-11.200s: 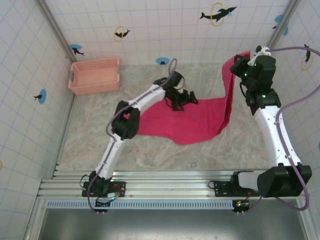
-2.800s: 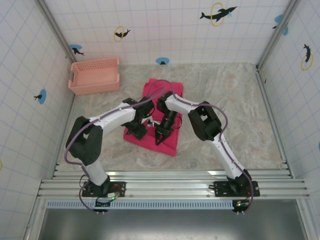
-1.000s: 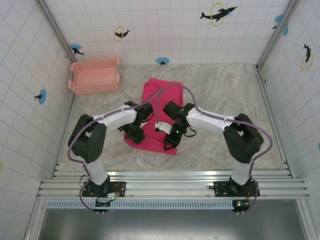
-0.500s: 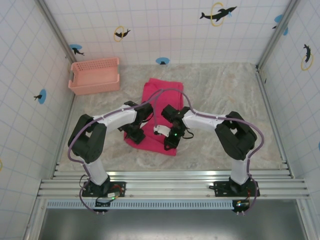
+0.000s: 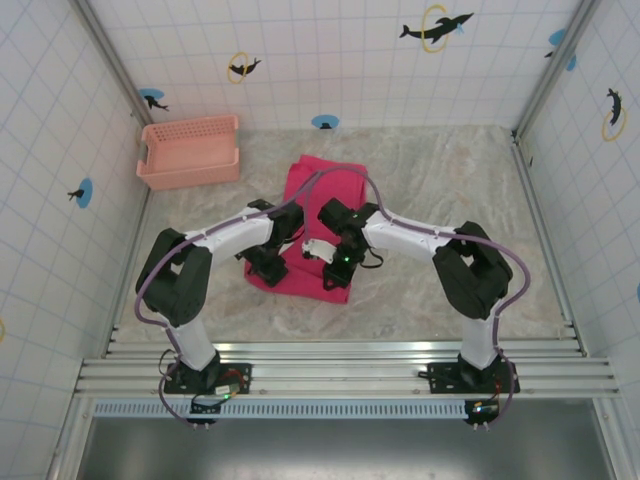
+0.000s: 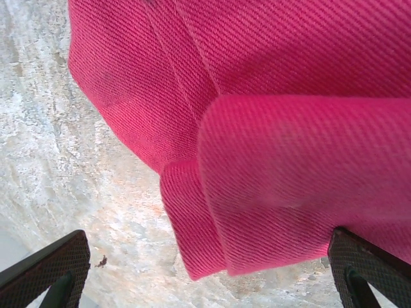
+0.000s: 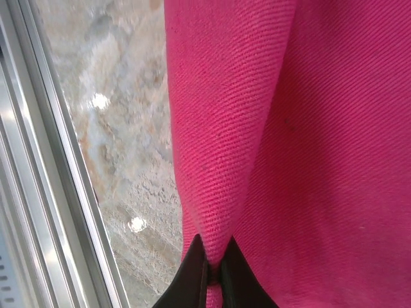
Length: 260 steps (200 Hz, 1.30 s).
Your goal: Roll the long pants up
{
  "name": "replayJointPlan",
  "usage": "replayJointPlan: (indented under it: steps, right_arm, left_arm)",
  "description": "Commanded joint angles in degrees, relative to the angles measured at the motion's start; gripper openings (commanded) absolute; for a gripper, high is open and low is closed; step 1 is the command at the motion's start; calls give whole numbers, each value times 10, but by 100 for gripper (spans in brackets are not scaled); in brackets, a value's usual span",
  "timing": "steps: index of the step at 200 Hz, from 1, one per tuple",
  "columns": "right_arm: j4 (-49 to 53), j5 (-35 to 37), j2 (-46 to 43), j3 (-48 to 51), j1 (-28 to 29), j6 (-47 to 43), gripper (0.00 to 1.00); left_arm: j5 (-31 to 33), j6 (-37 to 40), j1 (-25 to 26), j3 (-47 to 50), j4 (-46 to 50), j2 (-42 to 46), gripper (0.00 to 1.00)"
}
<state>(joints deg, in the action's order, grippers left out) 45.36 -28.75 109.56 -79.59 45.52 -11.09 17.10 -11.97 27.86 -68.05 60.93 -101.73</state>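
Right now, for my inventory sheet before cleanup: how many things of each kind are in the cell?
long pants: 1
basket: 1
robot hands: 2 (left hand, right hand)
Total: 4

both arms folded inward, wrists side by side at centre

left arm [image 5: 225, 235] bends at the elbow near its base, forearm reaching right. left gripper [image 5: 266, 264] points down, jaws spread wide; in the left wrist view its fingertips [image 6: 48, 266] sit at the two bottom corners. right arm [image 5: 410, 235] mirrors it, elbow out right, forearm reaching left. right gripper [image 5: 338, 275] sits just beside the left one, its fingers [image 7: 192, 279] pinched tight on a fold of the long pants [image 7: 308, 128].
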Motion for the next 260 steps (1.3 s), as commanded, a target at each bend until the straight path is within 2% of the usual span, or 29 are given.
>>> replayJointPlan:
  steps: [1, 60, 85, 109, 132, 167, 187, 206, 229, 242, 260]
  right_arm:
    - [11, 1, 6, -55, -7, -13, 0]
    - [49, -31, 101, -137, -32, -22, 0]
    - [61, -35, 121, -138, -39, -26, 1]
    - [67, -36, 135, -137, -43, -29, 1]
    - [69, -42, 147, -137, -47, -29, 2]
    - [69, -50, 153, -137, -55, -17, 4]
    - [67, -67, 152, -134, -63, -11, 5]
    - [63, -85, 152, -134, -67, -1, 11]
    - [49, -68, 138, -126, -70, 22, 29]
    - [20, -16, 101, -101, -78, 47, 43]
    - [-6, 57, 32, -62, -89, 60, 48]
  left_arm:
    - [16, 4, 2, -10, 26, 16, 98]
    - [41, -3, 1, -23, 47, 26, 98]
    - [69, -6, 2, -41, 59, 43, 97]
    - [66, -2, 1, -55, 45, 48, 98]
    - [79, -11, 0, -70, 25, 14, 97]
    - [56, -19, -1, -86, -13, -74, 97]
    - [53, -22, -2, -77, -36, -89, 97]
    - [45, -24, -15, -70, -50, -96, 98]
    - [43, -21, -23, -72, -53, -108, 97]
    - [42, -19, -25, -73, -53, -111, 97]
    - [37, -16, -27, -75, -53, -113, 97]
